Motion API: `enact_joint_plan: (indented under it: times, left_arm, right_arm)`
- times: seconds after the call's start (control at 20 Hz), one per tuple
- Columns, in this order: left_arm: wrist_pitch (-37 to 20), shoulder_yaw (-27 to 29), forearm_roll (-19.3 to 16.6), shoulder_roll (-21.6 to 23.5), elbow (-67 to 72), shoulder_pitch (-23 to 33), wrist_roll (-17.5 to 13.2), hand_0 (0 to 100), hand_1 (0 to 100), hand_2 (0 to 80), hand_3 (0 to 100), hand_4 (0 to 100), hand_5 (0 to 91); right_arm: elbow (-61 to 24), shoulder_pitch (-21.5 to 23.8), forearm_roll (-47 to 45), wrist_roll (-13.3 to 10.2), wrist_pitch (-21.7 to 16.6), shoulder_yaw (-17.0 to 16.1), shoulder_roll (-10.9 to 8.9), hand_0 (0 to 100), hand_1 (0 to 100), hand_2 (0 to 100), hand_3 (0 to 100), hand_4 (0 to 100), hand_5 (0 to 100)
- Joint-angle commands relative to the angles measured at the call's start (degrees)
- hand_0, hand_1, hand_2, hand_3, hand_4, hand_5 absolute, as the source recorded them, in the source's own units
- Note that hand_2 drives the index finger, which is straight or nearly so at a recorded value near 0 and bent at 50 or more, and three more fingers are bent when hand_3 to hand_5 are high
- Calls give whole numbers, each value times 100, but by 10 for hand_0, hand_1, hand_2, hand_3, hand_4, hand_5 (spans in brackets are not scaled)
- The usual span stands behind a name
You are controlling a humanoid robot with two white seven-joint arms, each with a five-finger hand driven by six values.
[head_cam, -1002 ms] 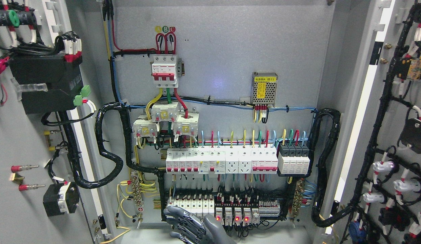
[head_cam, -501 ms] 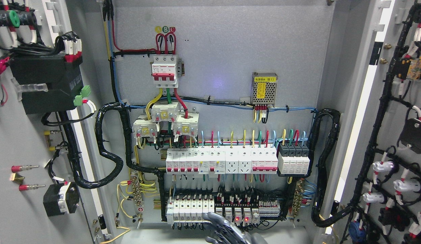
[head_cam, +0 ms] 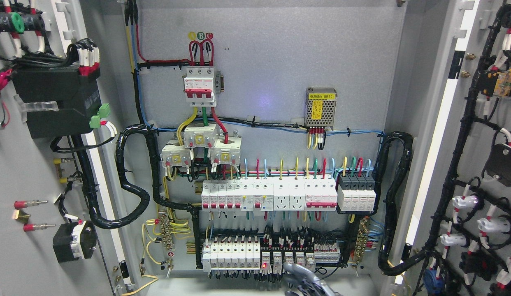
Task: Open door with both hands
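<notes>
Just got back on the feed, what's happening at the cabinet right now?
Both cabinet doors already stand swung open, the left door and the right door, so the wiring and breakers on the back panel are fully exposed. Only one robot hand shows, low at the bottom edge in front of the lowest row of small breakers and relays. It grasps nothing visible, and too little of it shows to tell which arm it belongs to.

Both doors (head_cam: 25, 164) swung wide leave the cabinet front open; breaker rows (head_cam: 268, 195) and cable looms (head_cam: 134, 176) crowd the interior.
</notes>
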Motion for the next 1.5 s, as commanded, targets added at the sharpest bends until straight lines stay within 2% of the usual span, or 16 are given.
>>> enact_joint_plan:
  times: [0.0,0.15,0.35,0.5,0.75,1.0,1.15,1.45]
  left_arm:
    - [-312,72,17,202,-703,-324,1,0,0,0,0,0,0]
    - [-725,63,17,220,-738,-448,1,0,0,0,0,0,0]
    - [-743,63,17,264,-738,-755,10,0,0,0,0,0,0]
    - [-743,63,35,263,-747,-1027,10,0,0,0,0,0,0]
    - [-743,63,35,255,-755,-1511,36,0,0,0,0,0,0]
    - [-1077,63,52,272,-791,-1696,54,0,0,0,0,0,0]
    - [-1095,63,122,246,-791,-1801,54,0,0,0,0,0,0]
    - [-955,81,237,246,-764,-2126,54,0,0,0,0,0,0]
  right_arm:
    - [-266,422,-4,31,-227,-516,-350,0,0,0,0,0,0]
    - [-292,642,-4,49,-236,-796,-412,0,0,0,0,0,0]
    - [-336,686,-12,49,-253,-1078,-421,0,0,0,0,0,0]
    - [-336,704,-12,49,-446,-1315,-421,0,0,0,0,0,0]
    - [-336,871,-3,22,-728,-1386,-430,0,0,0,0,0,0]
    - [-345,1099,-3,31,-948,-1474,-465,0,0,0,0,0,0]
    - [-345,1205,-12,22,-1097,-1553,-465,0,0,0,0,0,0]
    - [-354,1266,-82,-4,-1168,-1816,-430,0,0,0,0,0,0]
